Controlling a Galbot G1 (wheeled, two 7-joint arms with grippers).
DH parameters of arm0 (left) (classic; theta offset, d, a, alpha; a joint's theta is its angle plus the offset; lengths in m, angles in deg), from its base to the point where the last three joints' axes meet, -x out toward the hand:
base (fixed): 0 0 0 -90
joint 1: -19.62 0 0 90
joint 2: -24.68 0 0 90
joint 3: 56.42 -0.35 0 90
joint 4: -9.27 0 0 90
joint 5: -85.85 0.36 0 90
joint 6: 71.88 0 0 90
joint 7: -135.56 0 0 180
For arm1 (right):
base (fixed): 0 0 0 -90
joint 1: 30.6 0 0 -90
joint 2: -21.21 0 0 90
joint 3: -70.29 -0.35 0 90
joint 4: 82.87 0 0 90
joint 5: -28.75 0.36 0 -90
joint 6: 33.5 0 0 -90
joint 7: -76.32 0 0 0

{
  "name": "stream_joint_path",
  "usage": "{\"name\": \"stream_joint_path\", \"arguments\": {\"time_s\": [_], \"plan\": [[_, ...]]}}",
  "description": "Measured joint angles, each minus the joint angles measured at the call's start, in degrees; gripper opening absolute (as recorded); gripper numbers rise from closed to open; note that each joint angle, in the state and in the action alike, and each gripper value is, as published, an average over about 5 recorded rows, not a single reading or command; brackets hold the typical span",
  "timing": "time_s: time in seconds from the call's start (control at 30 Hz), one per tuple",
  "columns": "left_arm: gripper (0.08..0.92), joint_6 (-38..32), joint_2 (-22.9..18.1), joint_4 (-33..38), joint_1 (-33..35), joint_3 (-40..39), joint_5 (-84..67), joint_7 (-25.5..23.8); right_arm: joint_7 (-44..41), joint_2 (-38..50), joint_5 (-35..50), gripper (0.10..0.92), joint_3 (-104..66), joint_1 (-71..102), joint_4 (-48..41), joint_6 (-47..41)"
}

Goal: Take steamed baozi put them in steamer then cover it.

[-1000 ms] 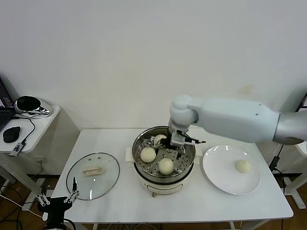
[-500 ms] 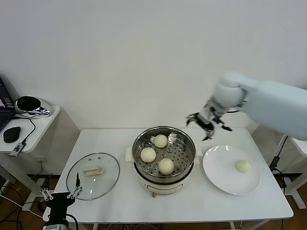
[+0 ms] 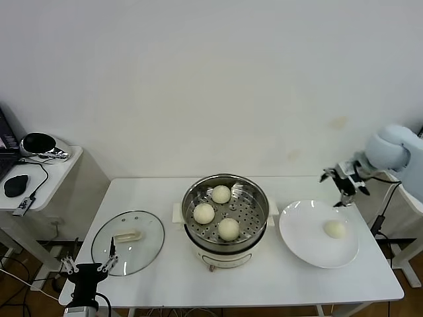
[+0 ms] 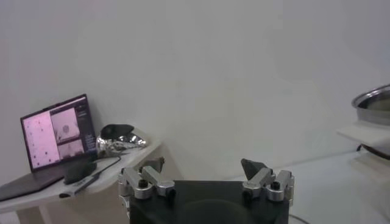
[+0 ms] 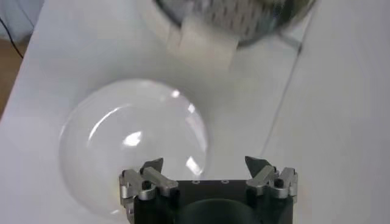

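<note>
1. A white counter (image 3: 165, 271) carries the work; a white wall rises behind it.
2. To the robot's left stands a small side table (image 3: 49, 173) with a laptop (image 4: 58, 137), a black mouse (image 3: 16, 184) with its cable, and a shiny dark-topped object (image 3: 41, 144).
3. The steamer (image 3: 227, 198) sits at the middle of the counter, uncovered, on its white base.
4. Three steamed baozi lie on its perforated floor: one toward the wall (image 3: 221, 194), one toward the robot's left (image 3: 204, 212), one nearest the robot (image 3: 229, 228). They lie close together; whether they touch cannot be told.
5. The white plate (image 3: 310, 247) lies just beside the steamer on the robot's right. The fourth baozi (image 3: 335, 228) rests on it alone, on its outer half.
6. The cover (image 3: 127, 242) lies flat on the counter to the steamer's left, apart from it, its cream handle (image 3: 127, 234) facing up.
7. The right hand (image 3: 344, 181) hangs in the air above the plate's far edge, jaws spread wide and gripping nothing. Its wrist view looks down past its fingers (image 5: 152, 173) onto the plate (image 5: 131, 143) and the steamer's edge (image 5: 244, 18). Nothing lies between this hand and the baozi on the plate.
8. The left hand (image 3: 89, 267) waits raised at the counter's near edge, just by the cover's rim, jaws spread and empty.
</note>
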Motion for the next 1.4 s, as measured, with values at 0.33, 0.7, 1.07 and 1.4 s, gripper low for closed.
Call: {"name": "stream_joint_path", "arguments": {"time_s": [0.33, 0.7, 1.07, 1.4], "plan": [[0.823, 0.4, -0.3, 0.2, 0.8, 0.7, 0.3, -0.1, 0.7, -2.4, -6.9, 0.823, -13.7, 15.5, -9.6, 2.1], [0.823, 0.4, -0.5, 0.2, 1.4, 1.2, 0.4, -0.1, 1.9, -7.8, -11.2, 0.823, -21.0, 23.6, -17.3, 3.3], [0.823, 0.4, -0.6, -0.3, 1.1, 1.3, 0.4, -0.1, 3.5, -12.4, -14.1, 0.782, -23.8, 25.8, -22.6, 3.6], [0.823, 0.4, -0.7, -0.6, 0.9, 1.2, 0.3, -0.1, 4.4, -14.9, -16.6, 0.727, -25.3, 26.4, -25.4, 3.6]]}}
